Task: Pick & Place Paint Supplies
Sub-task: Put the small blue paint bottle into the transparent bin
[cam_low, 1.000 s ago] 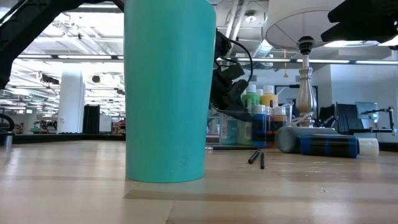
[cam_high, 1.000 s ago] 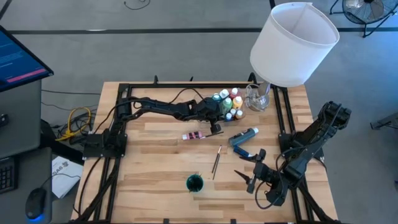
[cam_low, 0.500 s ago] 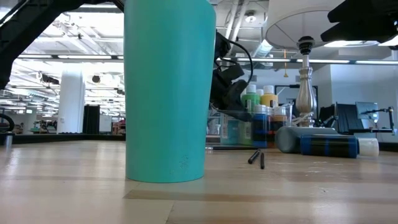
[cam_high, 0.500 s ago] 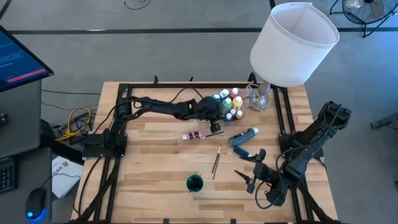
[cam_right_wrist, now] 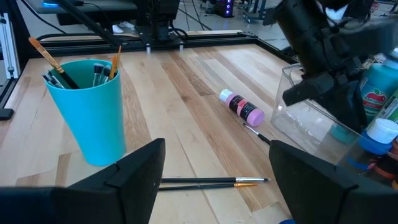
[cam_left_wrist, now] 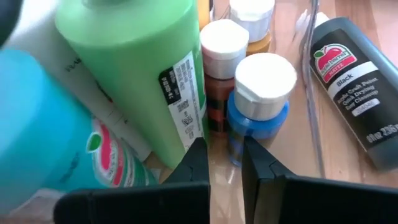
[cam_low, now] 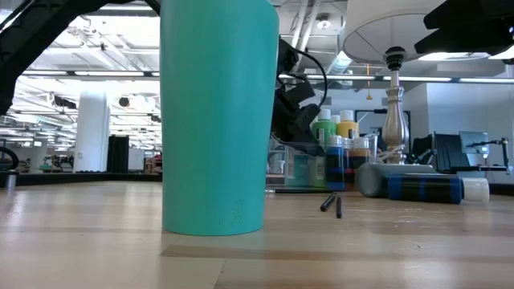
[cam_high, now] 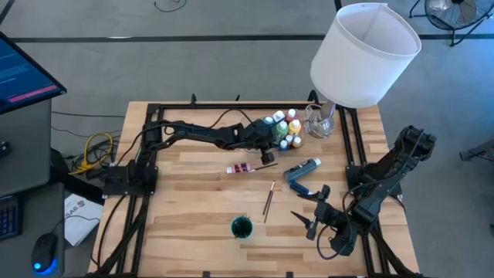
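Most paint bottles (cam_high: 282, 128) stand clustered in the clear plastic tray (cam_high: 293, 140) at the table's (cam_high: 193, 201) far edge. Left hand (cam_left_wrist: 221, 163), closed and empty, sits among them. Still loose: a pink bottle (cam_high: 241, 168), three thin brushes (cam_high: 268, 201), a blue bottle (cam_high: 302, 170). Teal cup (cam_high: 241, 227) holds brushes. Right hand (cam_high: 311, 213) waits open near the front edge.

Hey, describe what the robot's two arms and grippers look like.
Both arms are matte black and jointed, with thin black cables trailing along them. The left gripper ends in two flat, tapered black fingers. The right gripper has two tapered black fingers. No markings show on either.
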`<action>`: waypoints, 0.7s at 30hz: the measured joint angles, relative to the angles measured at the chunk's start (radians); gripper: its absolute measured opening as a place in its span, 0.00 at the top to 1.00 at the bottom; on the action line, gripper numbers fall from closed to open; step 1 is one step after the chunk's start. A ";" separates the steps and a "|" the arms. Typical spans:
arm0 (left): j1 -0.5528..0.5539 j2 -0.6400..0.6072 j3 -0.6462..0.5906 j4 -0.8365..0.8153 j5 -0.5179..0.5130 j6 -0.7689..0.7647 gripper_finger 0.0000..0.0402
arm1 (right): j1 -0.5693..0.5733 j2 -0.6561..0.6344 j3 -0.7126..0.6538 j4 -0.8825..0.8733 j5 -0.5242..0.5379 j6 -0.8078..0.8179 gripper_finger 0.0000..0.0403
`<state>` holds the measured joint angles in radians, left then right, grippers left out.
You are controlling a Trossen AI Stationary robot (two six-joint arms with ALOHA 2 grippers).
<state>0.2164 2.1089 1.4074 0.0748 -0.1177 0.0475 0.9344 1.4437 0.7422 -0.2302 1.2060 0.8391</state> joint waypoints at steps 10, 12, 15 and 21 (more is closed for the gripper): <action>-0.048 -0.139 -0.001 -0.108 -0.097 0.026 1.00 | -0.002 0.000 0.001 0.003 0.000 0.000 0.30; -0.062 -0.177 -0.003 -0.161 -0.103 0.026 1.00 | -0.002 0.000 0.001 0.003 0.000 0.000 0.30; -0.092 -0.239 -0.045 -0.167 -0.101 0.026 1.00 | -0.003 0.000 0.001 0.003 0.000 0.000 0.30; -0.148 -0.385 -0.177 -0.151 -0.007 0.032 1.00 | -0.027 0.000 0.001 -0.037 0.000 0.000 0.30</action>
<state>0.0681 1.7236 1.2307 -0.0759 -0.1247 0.0799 0.9075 1.4433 0.7429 -0.2670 1.2060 0.8387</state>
